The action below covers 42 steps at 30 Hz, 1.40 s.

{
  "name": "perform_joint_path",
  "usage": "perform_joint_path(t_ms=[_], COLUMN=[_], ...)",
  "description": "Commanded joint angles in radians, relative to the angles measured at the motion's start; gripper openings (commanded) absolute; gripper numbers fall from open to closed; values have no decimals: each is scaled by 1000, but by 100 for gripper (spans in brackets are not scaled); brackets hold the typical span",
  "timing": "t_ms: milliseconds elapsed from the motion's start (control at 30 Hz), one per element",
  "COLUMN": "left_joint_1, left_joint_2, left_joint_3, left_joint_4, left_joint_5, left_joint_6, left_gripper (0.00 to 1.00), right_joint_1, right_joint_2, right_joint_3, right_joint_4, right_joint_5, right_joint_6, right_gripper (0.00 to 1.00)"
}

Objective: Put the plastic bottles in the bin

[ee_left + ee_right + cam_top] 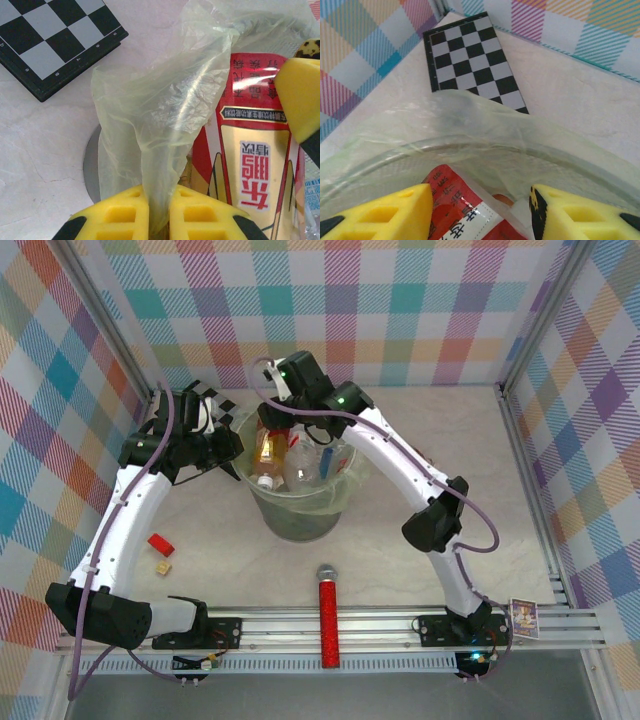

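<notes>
Legend: the label of a plastic bottle (255, 170) carries large red Chinese characters, seen upside down, reading 东鹏; the black band of white print above them is too small to read. A red label (451, 197) bears black Chinese characters, cut off. The checkerboard (55, 35) has illegible white edge markings.

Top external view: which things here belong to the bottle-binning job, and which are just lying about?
Part of the job: bin; its liner; plastic bottles already inside the bin.

Just lying about: red microphone; checkerboard; red block; small tan block; picture card by the right arm's base.
</notes>
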Motion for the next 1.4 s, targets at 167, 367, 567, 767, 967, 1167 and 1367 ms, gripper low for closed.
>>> perform_joint_path(t_ms=[167, 367, 567, 767, 967, 1167, 1367], left_joint_1=[-5, -6, -5, -6, -6, -5, -6], left_joint_2=[5, 3, 6, 6, 12, 10, -3], left_joint_3=[44, 45, 45, 47, 32, 35, 30], left_joint_4=[55, 53, 51, 50, 71, 62, 53], left_joint_5=[29, 28, 34, 33, 34, 30, 23], left_joint_6=[-23, -19, -15, -10, -24, -25, -22], left_gripper=[12, 12, 12, 12, 12, 12, 12], right_joint_1=[0, -29, -151, -364, -527, -574, -610], right_joint_2=[-136, -247, -377, -464, -492, -403, -333], right_joint_3=[-62, -98, -282, -498, -698, -746, -854], right_joint_4=[22, 16, 20, -5, 62, 82, 193], right_joint_5=[-41, -45, -33, -52, -71, 17, -12], right_joint_6=[9, 2, 2, 3, 323, 771, 1119], right_gripper=[64, 73, 75, 77, 79, 97, 99])
